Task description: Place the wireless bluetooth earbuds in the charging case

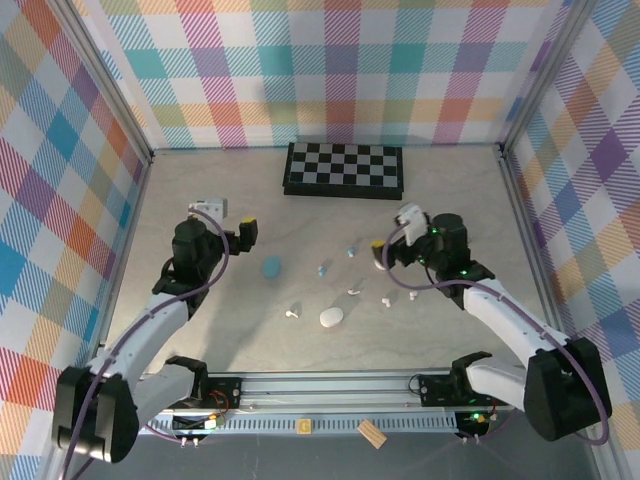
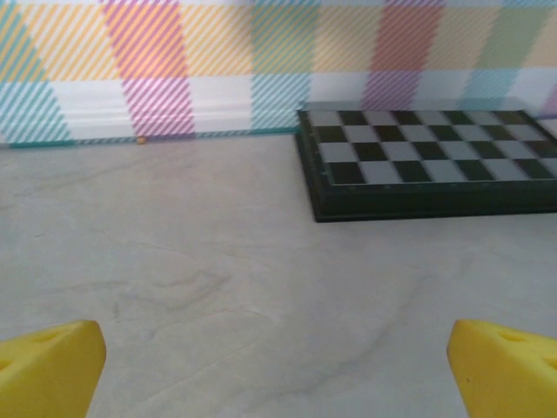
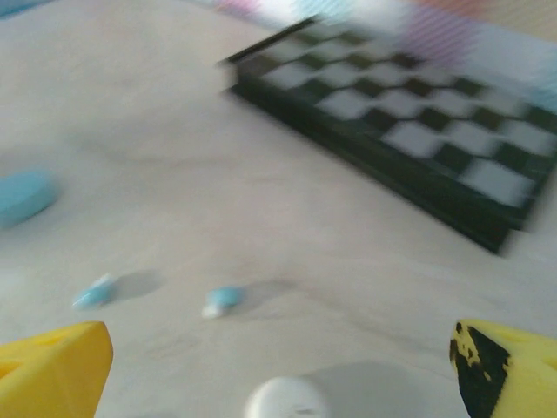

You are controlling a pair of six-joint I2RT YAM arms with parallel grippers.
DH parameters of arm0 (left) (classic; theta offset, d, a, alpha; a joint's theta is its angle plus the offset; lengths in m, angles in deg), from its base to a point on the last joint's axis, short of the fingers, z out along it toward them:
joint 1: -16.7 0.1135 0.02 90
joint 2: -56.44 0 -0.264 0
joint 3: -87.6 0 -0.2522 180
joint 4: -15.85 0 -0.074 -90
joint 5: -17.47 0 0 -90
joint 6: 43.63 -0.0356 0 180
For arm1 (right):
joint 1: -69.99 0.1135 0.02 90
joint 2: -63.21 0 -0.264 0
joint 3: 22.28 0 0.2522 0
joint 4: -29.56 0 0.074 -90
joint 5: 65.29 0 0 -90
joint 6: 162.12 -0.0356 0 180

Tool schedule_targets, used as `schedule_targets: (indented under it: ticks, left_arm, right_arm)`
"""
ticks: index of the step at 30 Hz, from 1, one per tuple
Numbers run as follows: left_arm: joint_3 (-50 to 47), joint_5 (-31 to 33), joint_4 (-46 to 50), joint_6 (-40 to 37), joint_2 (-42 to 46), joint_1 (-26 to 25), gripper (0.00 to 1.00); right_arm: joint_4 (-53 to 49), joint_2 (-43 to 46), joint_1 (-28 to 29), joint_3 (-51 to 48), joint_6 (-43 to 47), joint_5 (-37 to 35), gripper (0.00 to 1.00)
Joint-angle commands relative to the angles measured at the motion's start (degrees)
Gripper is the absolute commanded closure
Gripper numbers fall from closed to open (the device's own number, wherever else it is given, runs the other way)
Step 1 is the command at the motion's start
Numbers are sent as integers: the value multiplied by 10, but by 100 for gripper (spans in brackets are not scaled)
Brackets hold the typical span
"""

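Plaid walls (image 1: 330, 70) in pastel checks enclose a pale, marbled table (image 1: 230, 190).

- Left gripper (image 2: 278, 370): raised over the left half of the table, yellow fingertips (image 2: 48, 366) spread wide apart, nothing between them.
- Blue case (image 1: 271, 266): pebble-shaped, closed, lying flat just right of the left arm.
- White earbuds, four made out: one (image 1: 292, 313) near the front, three more (image 1: 354, 291) (image 1: 386, 298) further right, all loose on the table.
- Chessboard (image 1: 345, 168): black and white, folded flat, centre back near the wall.
- White case (image 1: 331, 317): closed, front centre, beside the first white earbud.
- Light blue earbuds, two (image 1: 323, 269) (image 1: 350, 251): loose on the table between the blue case and the right arm, apart from each other.
- Right gripper (image 3: 280, 370): fingers parted wide, holding nothing; a second white case (image 3: 283, 399) lies on the table below them, view blurred, not touched.
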Motion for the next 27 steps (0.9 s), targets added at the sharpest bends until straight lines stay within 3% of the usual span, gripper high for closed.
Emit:
schedule_targets:
  ticks: [1,7,11,18,27]
  left_arm:
    - [38,-50,153,21,44,-28,0]
    - [64,-83,301,40,137,-46,0]
    - [64,-81,346,45,176,-46,0]
    - [49,-73,343,62,180,-46,0]
    - [40,-76,335,67,175,-47,0]
  right_arm:
    - [-145,-12,69,51,115,73,1]
    - [-315,-65,186,136,244,67,1]
    - [-376,-116,240,180,302,3,1]
    - [-380,-214,286,204,336,-29,0]
    - [-321,-283,300,191,340,-40,11]
